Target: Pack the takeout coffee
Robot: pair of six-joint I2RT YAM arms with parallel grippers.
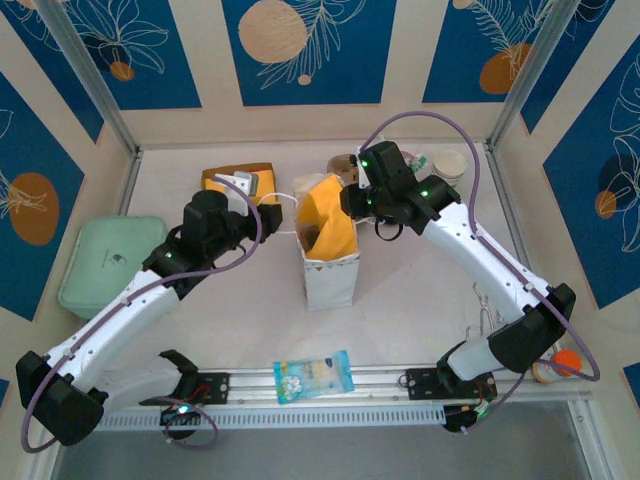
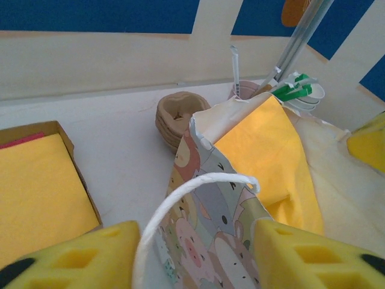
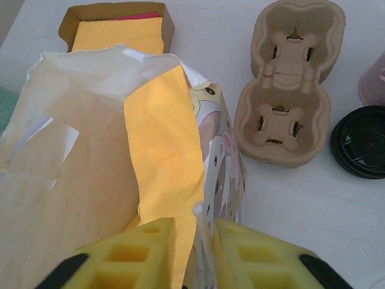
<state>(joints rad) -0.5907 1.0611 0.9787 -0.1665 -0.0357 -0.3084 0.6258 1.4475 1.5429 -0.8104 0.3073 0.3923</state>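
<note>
The takeout coffee is hidden. A paper bag printed with cartoon animals stands open mid-table, a yellow napkin sticking out of its mouth. My left gripper is open at the bag's left side, and the white rope handle arcs up between its fingers. My right gripper straddles the bag's right rim, open by a narrow gap, with the napkin edge and bag wall between the fingers. A brown pulp cup carrier lies empty behind the bag.
A round black lid and a pink cup sit right of the carrier. An open cardboard box of yellow napkins is at the back left, a green container at far left, and a blue packet on the front rail.
</note>
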